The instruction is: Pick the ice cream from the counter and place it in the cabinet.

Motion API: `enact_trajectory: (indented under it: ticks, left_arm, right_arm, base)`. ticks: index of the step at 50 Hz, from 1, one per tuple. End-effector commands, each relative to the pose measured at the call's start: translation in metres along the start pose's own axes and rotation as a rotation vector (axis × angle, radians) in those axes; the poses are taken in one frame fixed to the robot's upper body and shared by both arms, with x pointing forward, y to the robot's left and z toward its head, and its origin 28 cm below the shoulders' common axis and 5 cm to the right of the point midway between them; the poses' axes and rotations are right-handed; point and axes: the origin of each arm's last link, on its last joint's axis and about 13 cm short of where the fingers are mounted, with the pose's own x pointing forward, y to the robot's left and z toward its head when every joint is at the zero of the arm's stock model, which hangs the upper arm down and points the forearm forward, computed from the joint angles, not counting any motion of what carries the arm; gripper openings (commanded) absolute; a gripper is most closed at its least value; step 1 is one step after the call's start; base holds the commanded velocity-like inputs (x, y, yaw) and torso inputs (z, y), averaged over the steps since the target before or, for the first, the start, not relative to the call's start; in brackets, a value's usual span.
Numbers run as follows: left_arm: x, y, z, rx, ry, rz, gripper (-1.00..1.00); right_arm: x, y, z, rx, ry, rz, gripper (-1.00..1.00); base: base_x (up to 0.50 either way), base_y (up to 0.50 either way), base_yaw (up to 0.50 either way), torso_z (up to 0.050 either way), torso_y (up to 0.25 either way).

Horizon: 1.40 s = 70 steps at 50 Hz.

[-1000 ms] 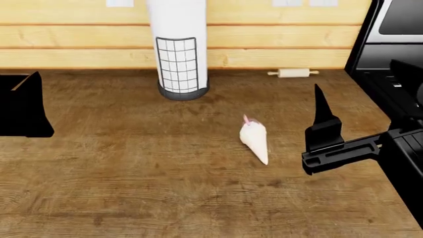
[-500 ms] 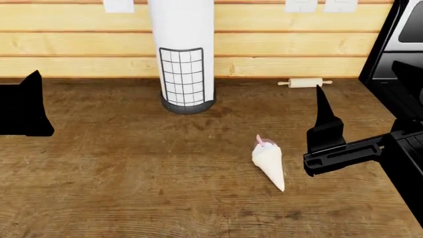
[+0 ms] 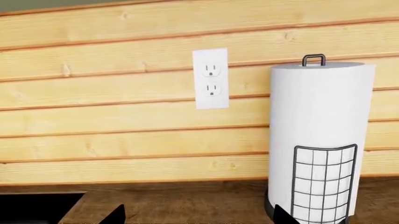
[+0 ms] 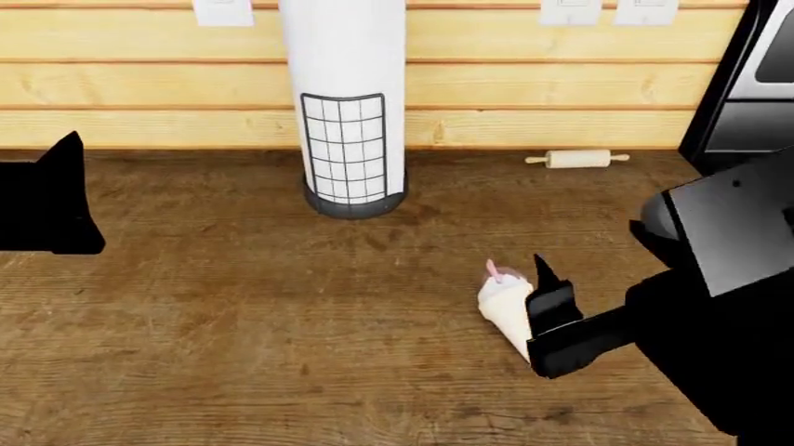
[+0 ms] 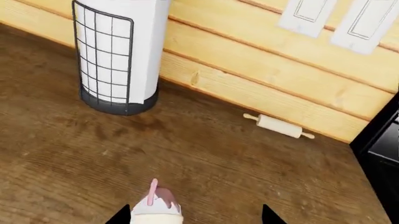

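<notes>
The ice cream (image 4: 501,303), a white-cream cone with a pink tip, lies on its side on the brown wood-grain counter (image 4: 248,316). My right gripper (image 4: 546,295) is open and high over the counter, with one black finger overlapping the cone in the head view. In the right wrist view the ice cream (image 5: 156,209) lies between the two fingertips of the right gripper (image 5: 195,217), close to one of them. My left gripper (image 4: 56,190) hangs at the far left, away from the cone. In the left wrist view the left gripper (image 3: 198,219) is open and empty.
A tall white paper towel roll in a grid holder (image 4: 351,102) stands at the back by the plank wall. A small rolling pin (image 4: 578,159) lies against the wall. A black and steel oven (image 4: 757,84) borders the counter's right. A dark opening (image 3: 37,207) is left.
My right gripper has moved left and down, from a hand's width right of the ice cream to above and just right of it. The left gripper has stayed in place.
</notes>
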Motion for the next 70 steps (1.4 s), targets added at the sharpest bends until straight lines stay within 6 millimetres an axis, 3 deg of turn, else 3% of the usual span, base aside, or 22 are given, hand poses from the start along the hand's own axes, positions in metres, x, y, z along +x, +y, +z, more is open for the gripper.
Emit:
enact_trajectory:
  ticks: [1,14,32,41,53,54,65,70]
  left_arm:
    - [0.0,0.0,0.0,-0.001,0.01,-0.007,1.0]
    - [0.003,-0.001,-0.001,-0.001,0.015,-0.005,1.0]
    - [0.003,0.0,-0.001,-0.002,0.015,0.0,1.0]
    - [0.003,0.001,0.0,-0.003,0.01,0.004,1.0]
    - [0.001,0.003,0.003,0.001,0.006,0.006,1.0]
    - [0.001,0.003,0.003,0.0,0.007,0.008,1.0]
    - [-0.001,0.004,0.004,-0.002,0.002,0.01,1.0]
    - [-0.002,0.005,0.008,-0.003,-0.006,0.013,1.0]
  right_arm:
    - [0.027,-0.003,-0.012,0.083,0.16,0.089,1.0]
    - [0.053,-0.007,-0.032,0.124,0.179,0.099,1.0]
    - [0.085,0.008,-0.071,0.177,0.273,0.19,1.0]
    - [0.097,0.006,-0.08,0.2,0.282,0.192,1.0]
    - [0.122,0.02,-0.099,0.212,0.283,0.254,1.0]
    - [0.122,0.021,-0.098,0.213,0.276,0.257,-1.0]
    - [0.115,0.021,-0.092,0.206,0.245,0.249,-1.0]
    - [0.103,0.014,-0.079,0.179,0.19,0.216,-1.0]
  base:
    - [0.0,0.0,0.0,0.0,0.0]
    - [0.0,0.0,0.0,0.0,0.0]
    - [0.0,0.0,0.0,0.0,0.0]
    - [0.0,0.0,0.0,0.0,0.0]
    - [0.0,0.0,0.0,0.0,0.0]
    - [0.0,0.0,0.0,0.0,0.0]
    - [0.0,0.0,0.0,0.0,0.0]
    - [0.0,0.0,0.0,0.0,0.0]
